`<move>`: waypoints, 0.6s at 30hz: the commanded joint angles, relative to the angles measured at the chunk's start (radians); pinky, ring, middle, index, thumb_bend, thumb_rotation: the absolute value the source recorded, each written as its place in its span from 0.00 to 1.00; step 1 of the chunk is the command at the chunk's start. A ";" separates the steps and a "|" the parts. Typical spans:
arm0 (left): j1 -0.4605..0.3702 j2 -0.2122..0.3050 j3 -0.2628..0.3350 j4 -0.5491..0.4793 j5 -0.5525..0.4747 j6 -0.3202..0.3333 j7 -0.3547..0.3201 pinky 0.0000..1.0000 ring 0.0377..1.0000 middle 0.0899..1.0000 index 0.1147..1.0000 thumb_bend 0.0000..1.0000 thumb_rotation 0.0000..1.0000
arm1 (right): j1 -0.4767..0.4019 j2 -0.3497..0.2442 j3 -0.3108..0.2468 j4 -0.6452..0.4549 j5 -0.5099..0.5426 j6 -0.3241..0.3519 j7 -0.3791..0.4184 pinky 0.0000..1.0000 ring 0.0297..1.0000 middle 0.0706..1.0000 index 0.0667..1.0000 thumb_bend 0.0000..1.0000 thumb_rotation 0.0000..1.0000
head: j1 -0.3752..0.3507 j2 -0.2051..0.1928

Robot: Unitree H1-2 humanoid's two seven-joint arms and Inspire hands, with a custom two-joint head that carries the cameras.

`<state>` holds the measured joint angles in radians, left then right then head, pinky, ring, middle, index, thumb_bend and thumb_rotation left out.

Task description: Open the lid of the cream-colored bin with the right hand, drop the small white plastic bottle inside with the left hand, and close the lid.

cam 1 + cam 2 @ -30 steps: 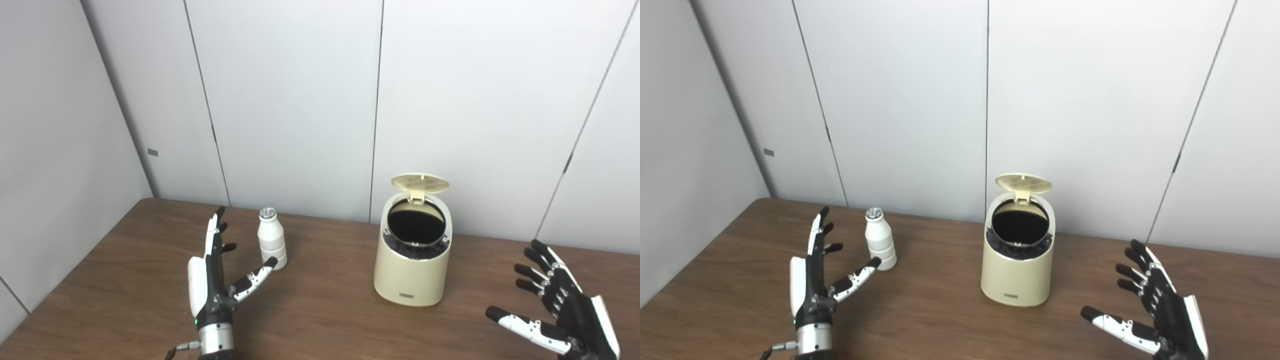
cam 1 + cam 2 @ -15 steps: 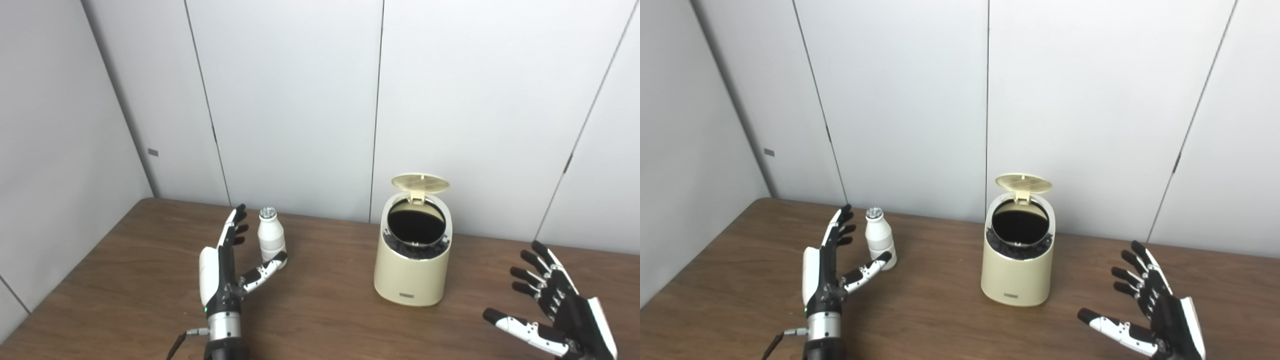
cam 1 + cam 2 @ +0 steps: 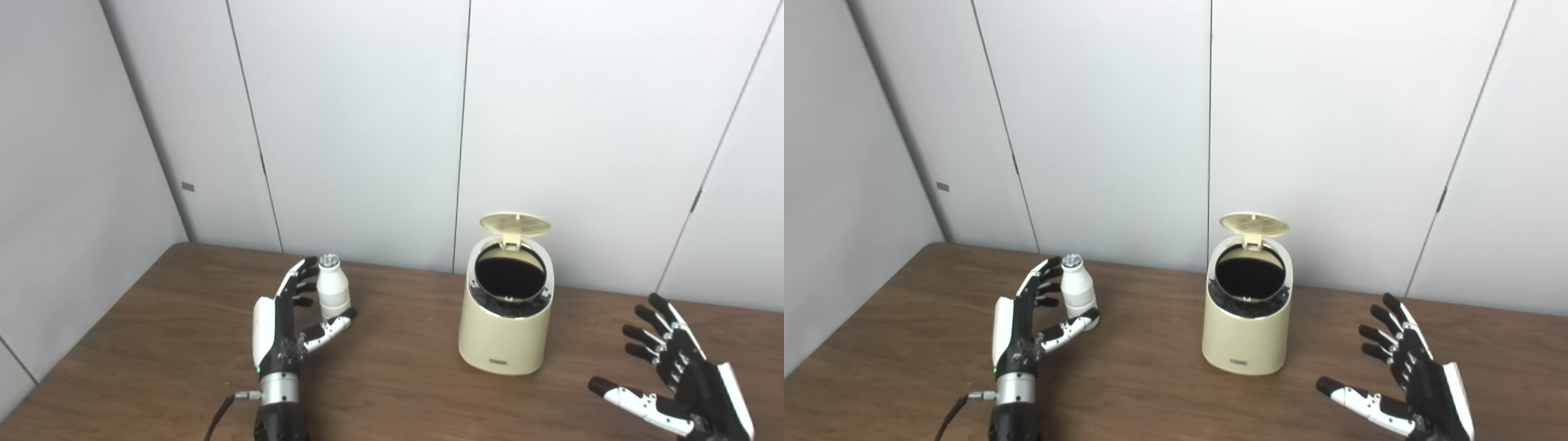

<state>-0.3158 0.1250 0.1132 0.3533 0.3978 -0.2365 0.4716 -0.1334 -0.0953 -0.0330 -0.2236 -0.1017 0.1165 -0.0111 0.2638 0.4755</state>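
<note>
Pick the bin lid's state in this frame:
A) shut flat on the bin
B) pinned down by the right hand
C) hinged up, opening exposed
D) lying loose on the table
C: the lid stands raised at the back of the cream-colored bin, leaving the dark opening uncovered, while the right hand hangs open well off to the side.
</note>
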 commanded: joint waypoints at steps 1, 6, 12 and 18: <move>-0.011 0.015 -0.006 0.028 0.017 -0.023 0.027 0.60 0.69 0.78 0.81 0.75 0.07 | -0.022 0.001 0.000 -0.043 0.005 -0.007 0.002 0.76 0.80 0.88 0.93 0.75 0.00 | -0.001 0.003; -0.008 0.018 -0.014 0.047 0.024 -0.018 0.038 0.63 0.72 0.79 0.83 0.74 0.09 | -0.021 -0.001 0.003 -0.045 0.003 -0.010 0.004 0.74 0.79 0.88 0.92 0.75 0.00 | -0.002 0.004; -0.015 0.019 -0.010 0.075 0.007 -0.032 0.036 0.64 0.72 0.79 0.83 0.74 0.06 | -0.022 -0.004 0.005 -0.043 0.003 -0.014 0.008 0.75 0.79 0.89 0.92 0.74 0.00 | -0.006 0.007; -0.022 0.022 -0.015 0.091 0.019 -0.026 0.047 0.62 0.70 0.78 0.81 0.74 0.08 | -0.020 0.001 0.008 -0.054 -0.013 0.002 0.001 0.73 0.78 0.88 0.91 0.75 0.00 | -0.008 0.011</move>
<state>-0.3475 0.1398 0.1043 0.4123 0.4108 -0.2464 0.4995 -0.1282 -0.0952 -0.0250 -0.2373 -0.1098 0.1238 -0.0067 0.2547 0.4863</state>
